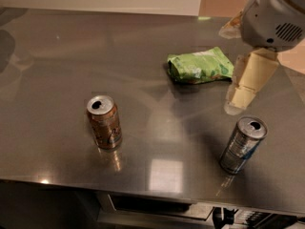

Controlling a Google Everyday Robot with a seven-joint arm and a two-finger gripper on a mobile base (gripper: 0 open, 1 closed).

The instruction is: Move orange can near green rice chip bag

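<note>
The orange can (104, 122) stands upright at the front left of the steel table (71, 66), its opened silver top showing. The green rice chip bag (200, 66) lies flat right of the table's middle, far from the can. My gripper (244, 88) hangs from the grey arm housing (274, 15) at the upper right, just right of the bag and above the table. It is far from the orange can and I see nothing in it.
A silver-and-blue can (242, 145) stands upright at the front right, just below my gripper. The table's front edge (143, 187) runs along the bottom, with a dark shelf under it. A pale wall stands behind the table.
</note>
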